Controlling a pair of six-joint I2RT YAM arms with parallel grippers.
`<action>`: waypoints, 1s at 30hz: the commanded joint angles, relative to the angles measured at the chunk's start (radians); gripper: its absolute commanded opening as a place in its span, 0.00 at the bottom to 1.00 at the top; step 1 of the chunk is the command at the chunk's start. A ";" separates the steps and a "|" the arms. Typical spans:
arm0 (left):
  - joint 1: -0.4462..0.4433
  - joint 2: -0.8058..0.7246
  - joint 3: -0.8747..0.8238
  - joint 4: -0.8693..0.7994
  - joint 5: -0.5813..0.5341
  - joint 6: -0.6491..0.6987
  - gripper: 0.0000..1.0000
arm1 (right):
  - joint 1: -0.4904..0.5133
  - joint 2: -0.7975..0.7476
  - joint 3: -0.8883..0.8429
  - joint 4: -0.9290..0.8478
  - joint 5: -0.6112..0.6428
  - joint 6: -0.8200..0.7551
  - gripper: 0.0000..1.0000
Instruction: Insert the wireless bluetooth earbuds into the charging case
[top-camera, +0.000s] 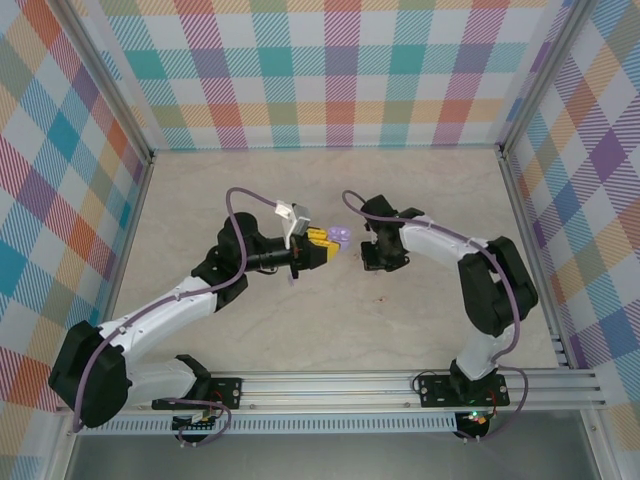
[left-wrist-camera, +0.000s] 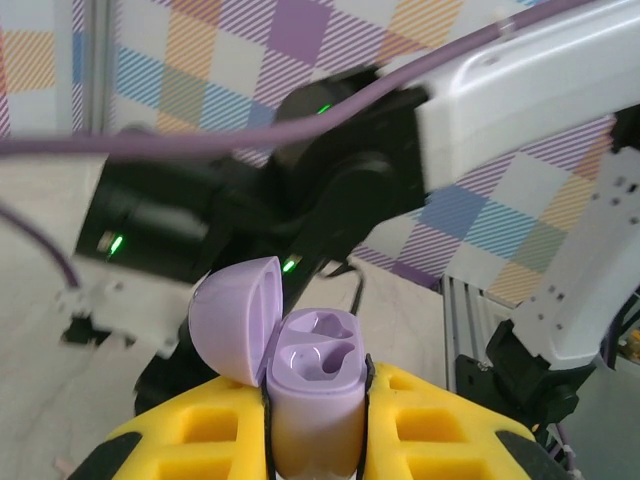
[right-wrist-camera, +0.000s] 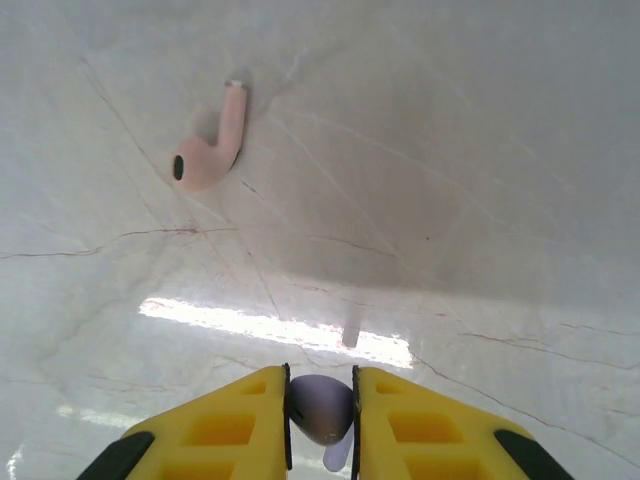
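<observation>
— What sort of place is this?
— A lab's robot test cell: two arms (top-camera: 150, 315) bolted to an aluminium rail (top-camera: 330, 385) at the near edge of the table (top-camera: 300, 190), with plaid-printed panels (top-camera: 330, 70) walling left, right and far sides.

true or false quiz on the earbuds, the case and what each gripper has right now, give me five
1. The charging case has its lid flipped open. True.
2. Both slots in the case already hold earbuds. False: both slots are empty.
3. The right gripper is shut on an earbud. True.
4. The second earbud is held in the left gripper. False: it lies on the table, and the left gripper is shut on the charging case.
5. The second earbud lies loose, apart from the right gripper. True.
</observation>
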 joint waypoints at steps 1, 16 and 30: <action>0.008 0.017 -0.025 0.078 -0.058 -0.040 0.19 | -0.011 -0.083 -0.037 0.064 -0.038 -0.015 0.21; 0.007 0.107 -0.061 0.129 -0.156 -0.073 0.19 | -0.014 -0.286 -0.065 0.090 -0.076 -0.023 0.22; 0.008 0.101 -0.114 0.159 -0.126 0.069 0.18 | -0.013 -0.478 -0.013 0.104 -0.206 -0.056 0.23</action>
